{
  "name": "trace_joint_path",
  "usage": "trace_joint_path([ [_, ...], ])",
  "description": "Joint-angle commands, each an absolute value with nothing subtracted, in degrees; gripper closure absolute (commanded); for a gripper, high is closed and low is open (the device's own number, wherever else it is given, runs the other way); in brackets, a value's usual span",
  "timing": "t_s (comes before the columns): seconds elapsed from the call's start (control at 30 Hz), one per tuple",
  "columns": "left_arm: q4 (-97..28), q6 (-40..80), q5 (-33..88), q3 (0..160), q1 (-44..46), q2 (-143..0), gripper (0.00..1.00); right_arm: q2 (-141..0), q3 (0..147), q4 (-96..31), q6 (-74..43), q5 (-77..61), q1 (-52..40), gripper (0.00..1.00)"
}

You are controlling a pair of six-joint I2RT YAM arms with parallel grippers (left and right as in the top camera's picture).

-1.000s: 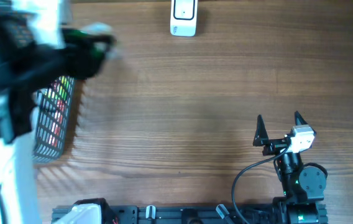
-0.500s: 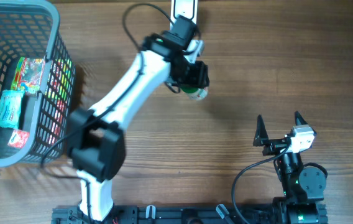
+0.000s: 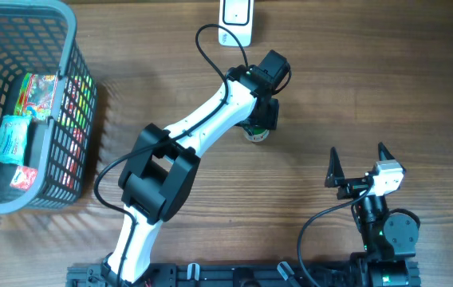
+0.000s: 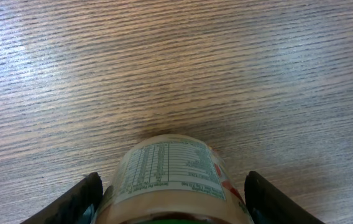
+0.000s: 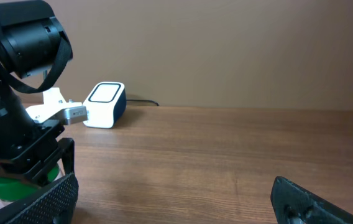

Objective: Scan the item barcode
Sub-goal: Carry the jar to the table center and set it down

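1. Two arms share the table (image 3: 354, 88), and only the left pincer (image 3: 260, 115) is working. It is clamped on a round jar (image 3: 255, 134), one finger on each side in its wrist view.
2. A second ago that arm was a blur over the basket (image 3: 83, 119), now well off to the pincer's side. Half a second ago it was already carrying the jar across the table. Now the jar stands on the table beneath the pincer, near the white scanner (image 3: 235, 20), which stands just beyond it at the table's far edge.
3. From the left wrist, the jar (image 4: 170, 180) shows a printed nutrition panel between the fingers of the left pincer (image 4: 176, 199). No barcode can be made out.
4. The fetching looks done and the presenting is what remains. The jar probably needs turning until its code faces the scanner (image 5: 105, 102).
5. Idle and well apart from the jar, the right pincer (image 3: 358, 159) has its jaws spread wide and holds nothing.
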State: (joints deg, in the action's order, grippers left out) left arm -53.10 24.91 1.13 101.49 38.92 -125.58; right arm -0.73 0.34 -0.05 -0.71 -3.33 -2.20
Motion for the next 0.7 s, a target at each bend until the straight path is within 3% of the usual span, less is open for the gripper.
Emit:
trace_joint_path([
  [0.0, -53.1, 29.0, -0.1, 101.0, 39.3, -125.8, 0.39, -0.3, 0.3, 0.1, 0.0, -2.6, -2.0, 0.00],
  [0.13, -53.1, 32.0, 0.1, 101.0, 39.3, -125.7, 0.36, -0.3, 0.3, 0.1, 0.0, -2.6, -2.1, 0.00],
  [0.2, -53.6, 31.9, 0.4, 101.0, 39.3, -125.7, 0.27, -0.3, 0.3, 0.1, 0.0, -2.6, -2.1, 0.00],
  [0.23, -53.8, 31.9, 0.6, 101.0, 39.4, -125.7, 0.14, -0.3, 0.3, 0.1, 0.0, -2.6, -2.0, 0.00],
  [0.37, -54.4, 31.4, 0.6, 101.1, 40.0, -125.6, 0.00, -0.3, 0.3, 0.1, 0.0, -2.6, -2.0, 0.00],
  [0.67, -61.4, 19.6, -2.0, 118.4, 37.4, -110.9, 0.00, -0.3, 0.3, 0.1, 0.0, -2.6, -2.0, 0.00],
])
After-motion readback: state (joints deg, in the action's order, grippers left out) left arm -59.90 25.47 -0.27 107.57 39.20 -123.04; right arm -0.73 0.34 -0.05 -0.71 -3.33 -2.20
